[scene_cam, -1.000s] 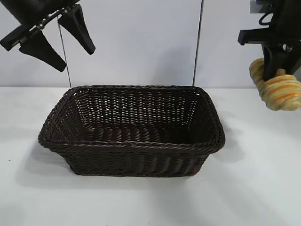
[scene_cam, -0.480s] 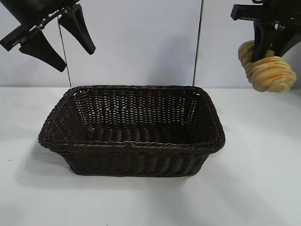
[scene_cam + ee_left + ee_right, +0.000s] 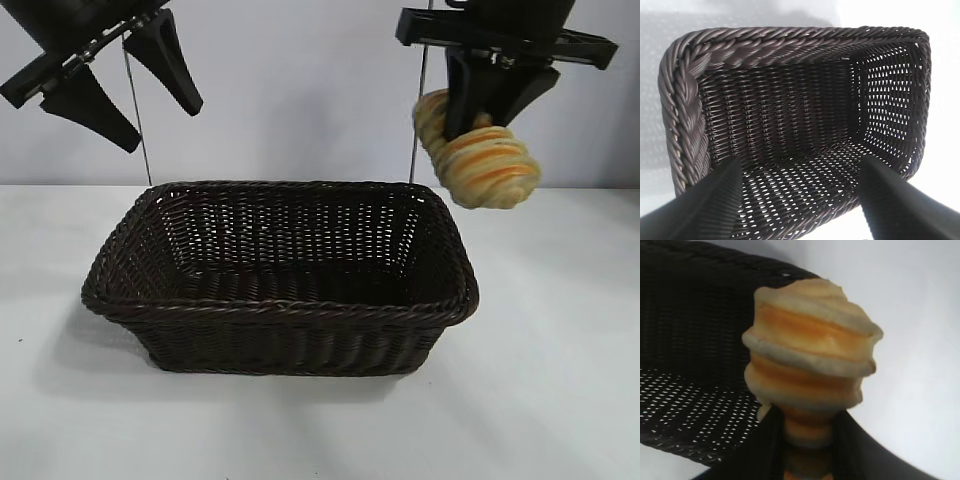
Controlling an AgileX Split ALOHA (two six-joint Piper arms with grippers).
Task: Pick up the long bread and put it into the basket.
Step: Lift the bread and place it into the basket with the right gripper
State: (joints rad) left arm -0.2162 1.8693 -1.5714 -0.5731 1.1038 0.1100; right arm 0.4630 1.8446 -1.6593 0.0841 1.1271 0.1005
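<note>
My right gripper (image 3: 478,112), clamped on the long bread (image 3: 480,155), has carried it sideways from beyond the basket (image 3: 280,300) to above its right rim. Release looks close once it clears the rim. Left gripper (image 3: 118,75) hangs open, parked.

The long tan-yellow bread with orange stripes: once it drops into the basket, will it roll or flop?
The long tan-yellow bread with orange stripes juts past the right pincer without sagging, so it is probably stiff. Its rounded, ridged body may roll a little, but the sloping walls of the dark brown woven wicker basket should contain it.
</note>
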